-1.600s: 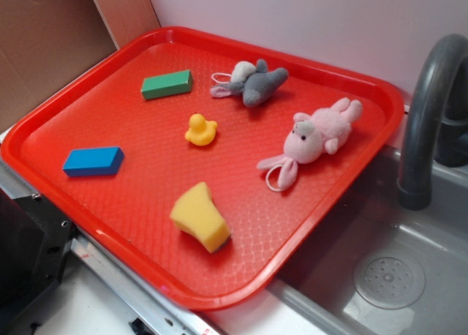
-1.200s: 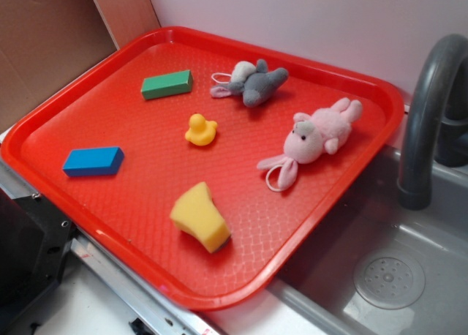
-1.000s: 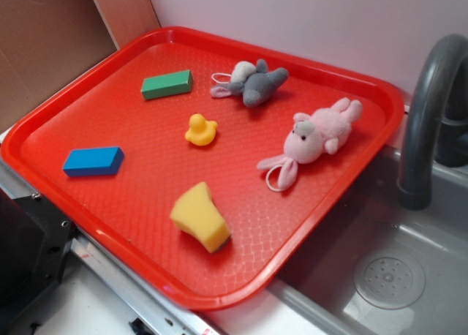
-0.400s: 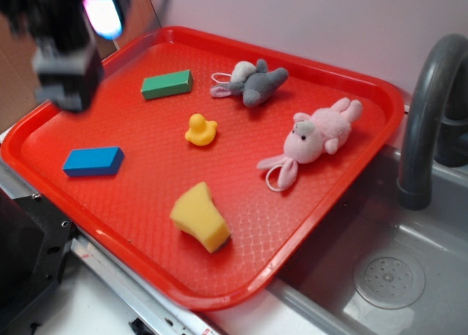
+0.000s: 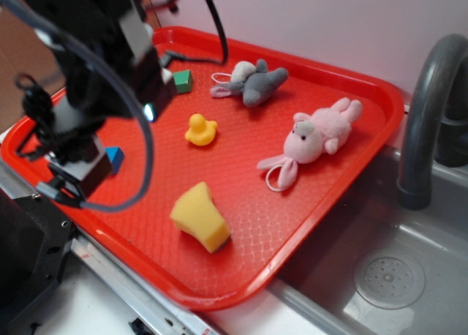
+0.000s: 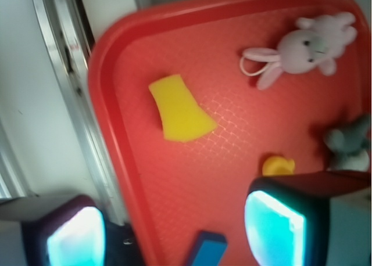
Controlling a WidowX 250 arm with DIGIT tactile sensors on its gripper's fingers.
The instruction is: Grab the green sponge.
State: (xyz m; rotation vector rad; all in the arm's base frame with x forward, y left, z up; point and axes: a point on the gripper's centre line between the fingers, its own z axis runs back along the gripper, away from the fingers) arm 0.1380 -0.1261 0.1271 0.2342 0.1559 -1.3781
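a: what's the lay of it, biggest thing first?

b: a red tray [image 5: 344, 167] fills most of the surface beside a grey sink [image 5: 409, 276]. the robot arm [image 5: 95, 79] hangs over the tray's left side, hiding most of the blue block [image 6: 204, 250] and the green block [image 5: 182, 80].

a: and the gripper [image 6: 174, 228]?

b: in the wrist view its two pads [image 6: 273, 222] stand wide apart with tray and the end of the blue block between them, so the jaws are released and hold nothing.

a: the toys?

b: a pink plush bunny [image 5: 316, 137] right of centre, a grey plush toy [image 5: 252, 82] near the far rim, a small yellow rubber duck [image 5: 199, 129] mid-tray.

a: where's the green sponge [image 5: 200, 217]?

b: near the tray's front rim, alone, well apart from the gripper and clear of the toys. it shows mostly yellow foam, with a thin dark layer at its lower right end.

a: how should it handle?

b: likely light and soft, squashing under pressure, not slippery, not fragile. its sides curve, so the jaws would probably do best across the narrower waist, pressing the two curved flanks, coming straight down from above.
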